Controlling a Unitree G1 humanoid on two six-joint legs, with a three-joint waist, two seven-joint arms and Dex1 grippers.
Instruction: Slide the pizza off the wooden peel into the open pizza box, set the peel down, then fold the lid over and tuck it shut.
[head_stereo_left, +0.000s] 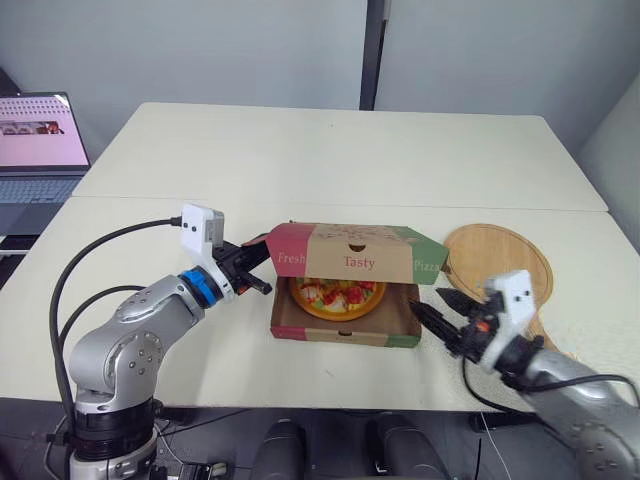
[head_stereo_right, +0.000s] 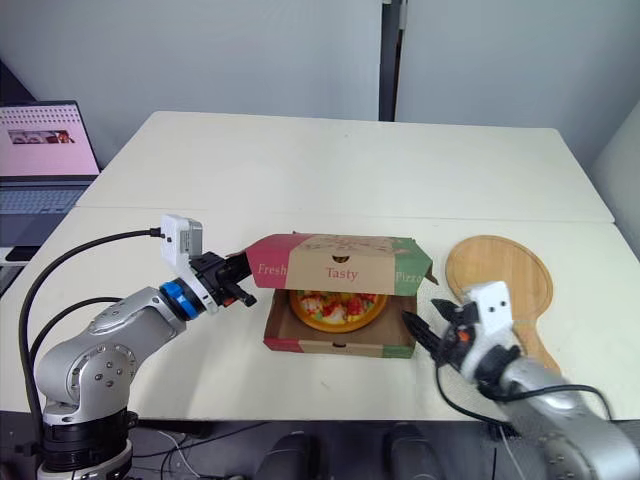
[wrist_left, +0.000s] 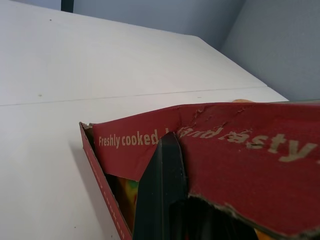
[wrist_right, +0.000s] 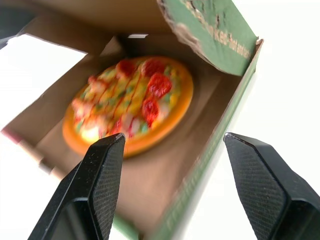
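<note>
- Your left gripper (head_stereo_left: 262, 272) pinches the red flap of the lid (head_stereo_left: 350, 258), which is half-folded over the pizza (head_stereo_left: 337, 296) in the box (head_stereo_left: 340, 333).
- Your right gripper (head_stereo_left: 427, 302) is spread wide and empty beside the box's green side.
- The peel (head_stereo_left: 500, 258) lies on the worktop (head_stereo_left: 300, 160).

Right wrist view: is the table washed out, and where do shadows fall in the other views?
Right wrist view: the table beside the box burns out to white, yet the pizza under the lid is well lit. Left wrist view: a soft shadow lies on the table along the box wall. Left eye view: even light, no glare on the table.
</note>
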